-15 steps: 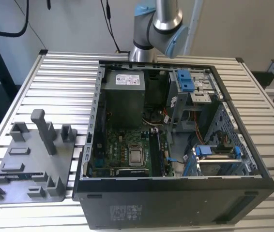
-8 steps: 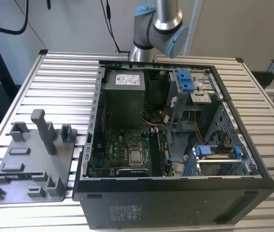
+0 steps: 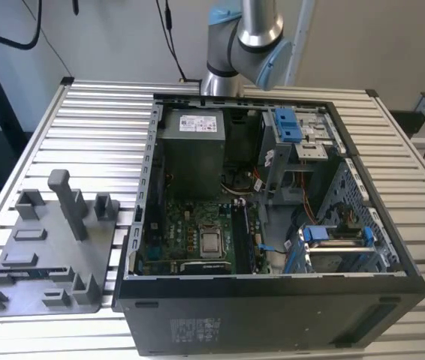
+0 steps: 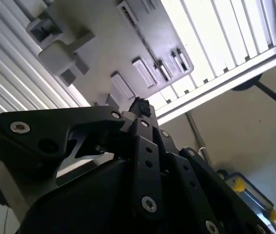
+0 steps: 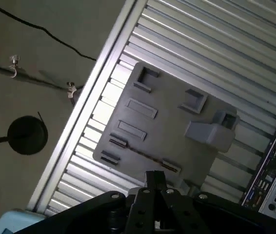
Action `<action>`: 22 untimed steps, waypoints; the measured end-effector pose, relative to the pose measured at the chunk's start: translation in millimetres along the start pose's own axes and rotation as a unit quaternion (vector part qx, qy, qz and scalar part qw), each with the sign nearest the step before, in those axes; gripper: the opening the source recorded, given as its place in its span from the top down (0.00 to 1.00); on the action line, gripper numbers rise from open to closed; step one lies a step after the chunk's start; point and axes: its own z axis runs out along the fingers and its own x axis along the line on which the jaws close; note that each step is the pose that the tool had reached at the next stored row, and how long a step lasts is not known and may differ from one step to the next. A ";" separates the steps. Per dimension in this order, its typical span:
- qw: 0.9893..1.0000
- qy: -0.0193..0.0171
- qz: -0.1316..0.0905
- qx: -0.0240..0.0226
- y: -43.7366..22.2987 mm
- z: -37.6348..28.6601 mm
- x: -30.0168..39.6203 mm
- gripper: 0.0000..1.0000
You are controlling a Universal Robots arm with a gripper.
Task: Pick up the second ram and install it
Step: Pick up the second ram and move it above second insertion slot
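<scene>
The gripper (image 5: 155, 179) hovers over grey tray (image 5: 169, 124) beside open computer case (image 3: 272, 319).

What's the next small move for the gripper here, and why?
Probably ease the gripper down toward the second ram, centring over its length. In the first wrist view the thin dark stick sits in the grey holder tray, not yet lifted, and the gripper hangs above the tray, apart from it.
</scene>
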 end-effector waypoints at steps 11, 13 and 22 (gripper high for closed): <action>0.997 0.005 -0.080 0.002 0.0 0.3 0.1 0.89; 0.995 0.006 -0.097 0.001 0.0 0.3 0.0 0.89; 0.984 0.009 -0.178 0.000 0.0 0.6 0.0 0.89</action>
